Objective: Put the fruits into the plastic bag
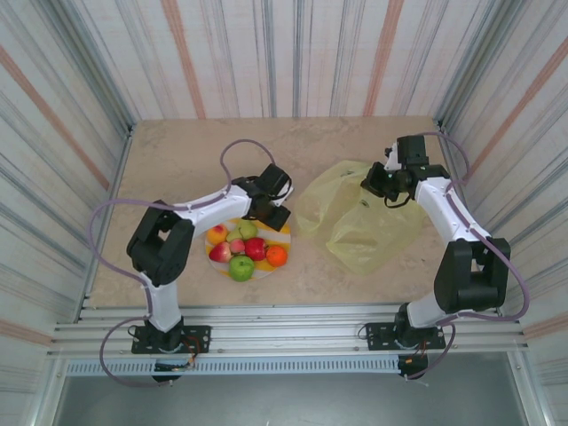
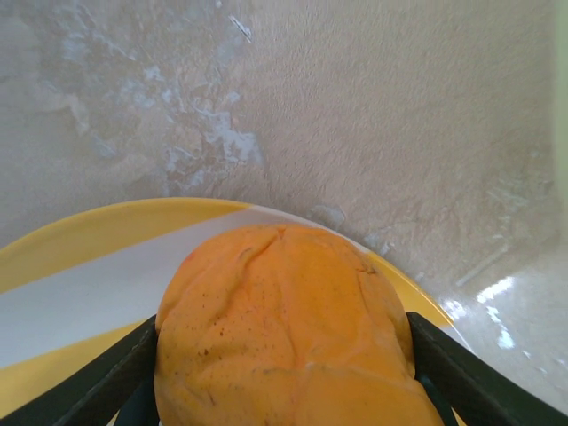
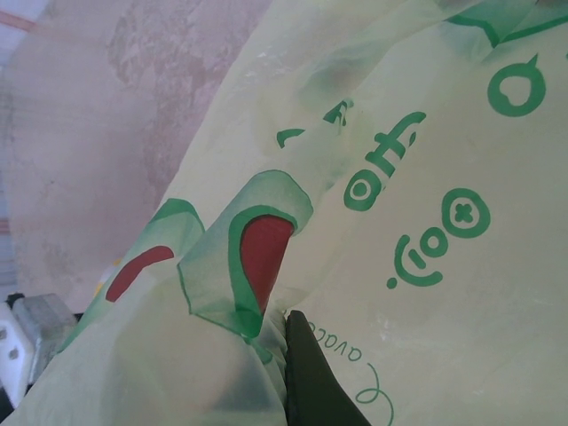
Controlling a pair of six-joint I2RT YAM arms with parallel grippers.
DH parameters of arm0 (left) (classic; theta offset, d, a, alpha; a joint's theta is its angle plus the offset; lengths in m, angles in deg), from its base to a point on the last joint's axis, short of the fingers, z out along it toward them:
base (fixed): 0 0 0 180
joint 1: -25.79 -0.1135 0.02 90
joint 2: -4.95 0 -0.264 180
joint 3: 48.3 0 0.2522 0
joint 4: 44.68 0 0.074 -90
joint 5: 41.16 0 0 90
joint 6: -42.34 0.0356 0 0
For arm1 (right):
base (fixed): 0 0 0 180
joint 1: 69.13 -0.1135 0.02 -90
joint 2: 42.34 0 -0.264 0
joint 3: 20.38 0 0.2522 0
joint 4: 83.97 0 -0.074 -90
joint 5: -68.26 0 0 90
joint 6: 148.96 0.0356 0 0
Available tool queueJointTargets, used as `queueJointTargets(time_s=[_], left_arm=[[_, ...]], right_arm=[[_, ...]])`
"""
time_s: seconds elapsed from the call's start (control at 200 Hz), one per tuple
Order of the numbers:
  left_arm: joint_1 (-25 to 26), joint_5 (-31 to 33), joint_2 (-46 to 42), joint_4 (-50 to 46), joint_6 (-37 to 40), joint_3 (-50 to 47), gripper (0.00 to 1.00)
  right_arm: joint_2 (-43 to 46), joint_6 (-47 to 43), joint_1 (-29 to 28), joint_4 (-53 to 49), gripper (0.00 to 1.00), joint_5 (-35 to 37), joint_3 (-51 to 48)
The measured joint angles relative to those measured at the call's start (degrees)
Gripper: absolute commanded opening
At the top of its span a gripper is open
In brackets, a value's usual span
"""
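Centrally, the left pincer is clenched on a dimpled round orange fruit, its dark fingers pressing both flanks, above the far rim of the round yellow-and-white striped plate. The other small round red, green and orange fruits lie heaped on that plate, on the beige stone-patterned worktop. The thin translucent yellow plastic bag with green print lies crumpled just right of the plate. The right pincer sits at the bag's far edge; one dark finger touches the film, grasp cannot be told
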Motion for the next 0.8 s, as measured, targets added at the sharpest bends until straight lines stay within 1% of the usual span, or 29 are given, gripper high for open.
queueJointTargets(time_s=[0.065, 0.125, 0.205, 0.291, 0.321, 0.346, 0.421, 0.501, 0.586, 0.661, 0.802], left_arm=[[0.1, 0.0, -4.1, 1.3, -0.6, -2.3, 0.54], [0.3, -0.2, -9.7, 2.3, -1.1, -5.0, 0.54], [1.8, -1.1, -17.6, 5.2, -1.9, -9.7, 0.54], [5.7, -2.7, -26.5, 8.0, -2.9, -15.3, 0.54], [6.5, -2.8, -27.9, 8.5, -3.2, -16.4, 0.54], [8.4, -3.6, -30.4, 9.1, -3.5, -18.1, 0.54], [12.3, -4.9, -33.2, 11.4, -4.2, -21.0, 0.55], [16.2, -6.3, -33.1, 13.3, -4.8, -22.2, 0.54], [19.1, -8.2, -29.9, 15.3, -5.0, -21.7, 0.54], [20.3, -9.4, -25.3, 16.5, -5.2, -20.2, 0.53], [20.7, -11.2, -15.8, 18.8, -5.3, -16.5, 0.52]], right_arm=[[0.3, 1.2, -0.1, 1.0, 0.0, -0.2, -0.5], [0.5, 2.4, -0.3, 2.2, 0.0, -0.2, -0.8], [0.5, 3.7, -0.7, 3.2, 0.0, -0.2, -0.9], [0.5, 4.6, -1.1, 4.2, 0.0, -0.4, -0.9], [0.5, 4.9, -1.3, 4.5, 0.0, -0.4, -0.9], [0.5, 5.2, -1.5, 4.7, 0.0, -0.5, -0.9], [0.5, 5.6, -1.6, 5.1, 0.0, -0.7, -0.9], [0.5, 5.7, -1.6, 5.3, 0.0, -1.2, -0.9], [0.4, 5.9, -1.6, 5.3, 0.0, -1.6, -0.9], [0.3, 6.2, -1.5, 5.3, 0.0, -1.9, -0.8], [-0.5, 6.8, -1.1, 5.2, 0.0, -3.6, 0.2]])
